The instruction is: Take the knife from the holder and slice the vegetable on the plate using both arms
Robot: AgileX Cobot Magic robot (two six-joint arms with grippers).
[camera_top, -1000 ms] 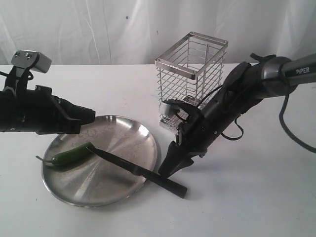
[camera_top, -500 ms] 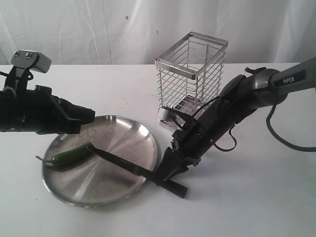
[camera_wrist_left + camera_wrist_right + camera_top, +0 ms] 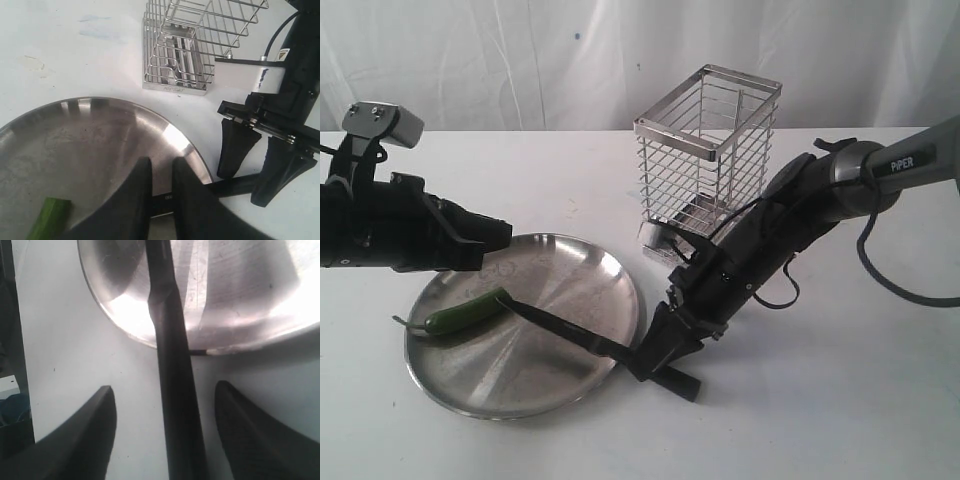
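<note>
The black knife [image 3: 565, 330] lies with its blade on the steel plate [image 3: 550, 265] and its handle on the table beyond the rim. My right gripper [image 3: 655, 368] is open and low over the handle, one finger on each side of it; the right wrist view shows the knife [image 3: 172, 365] running between the spread fingers without touching either. The green vegetable [image 3: 465, 313] rests on the plate's left side, the blade tip beside it. My left gripper [image 3: 500, 235] hovers above the plate's far left, its jaws a narrow gap apart and holding nothing. The wire holder [image 3: 705, 150] stands behind.
The holder [image 3: 185, 55] stands on the white table close behind the right arm's wrist. A white curtain closes off the back. The plate's rim [image 3: 150, 342] lies just ahead of the right fingers.
My right gripper has come down and to the left, from beside the knife handle to straddling it. The left arm, knife and vegetable have not moved.
</note>
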